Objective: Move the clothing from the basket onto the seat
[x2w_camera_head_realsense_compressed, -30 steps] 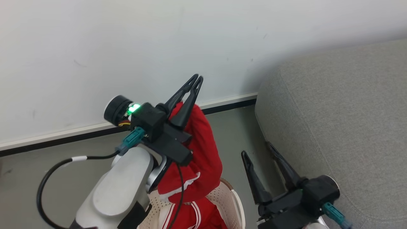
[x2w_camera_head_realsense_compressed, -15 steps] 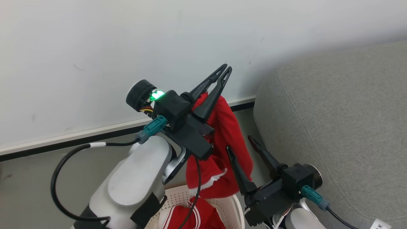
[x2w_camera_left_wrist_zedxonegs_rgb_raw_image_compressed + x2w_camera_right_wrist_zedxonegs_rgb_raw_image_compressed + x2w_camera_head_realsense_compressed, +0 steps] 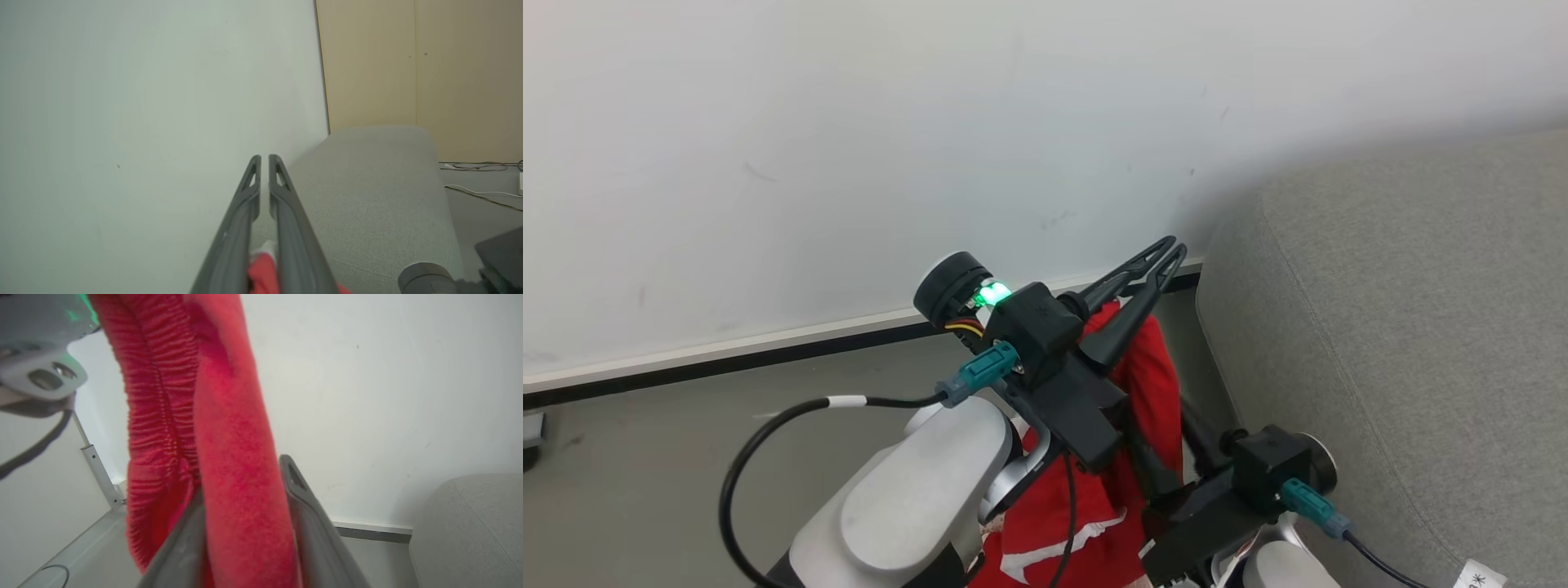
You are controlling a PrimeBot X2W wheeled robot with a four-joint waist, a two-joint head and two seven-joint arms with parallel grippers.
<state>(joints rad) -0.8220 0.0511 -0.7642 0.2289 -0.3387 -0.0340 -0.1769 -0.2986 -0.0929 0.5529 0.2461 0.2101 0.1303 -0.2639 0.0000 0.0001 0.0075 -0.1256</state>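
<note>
My left gripper (image 3: 1168, 249) is raised and shut on the clothing (image 3: 1156, 384), a red garment with a white band that hangs down from its fingers. In the left wrist view the left gripper (image 3: 263, 157) has its fingers pressed together, with red clothing (image 3: 261, 273) pinched low between them. My right gripper (image 3: 1168, 433) reaches in from the lower right, one finger on each side of the hanging cloth. In the right wrist view the clothing (image 3: 237, 465) hangs between the spread fingers of the right gripper (image 3: 245, 473). The seat (image 3: 1405, 327) is just right of both grippers. The basket is out of view.
A white wall (image 3: 849, 147) with a pale skirting board (image 3: 768, 347) stands close behind the grippers. Grey floor (image 3: 645, 457) lies to the left. In the left wrist view, cables (image 3: 482, 179) lie on the floor beyond the seat (image 3: 367, 196), near a beige panel (image 3: 408, 61).
My left gripper has carried the hanging garment to the right, toward the seat. My right gripper has moved left until its fingers stand around the cloth. The head camera has shifted.
</note>
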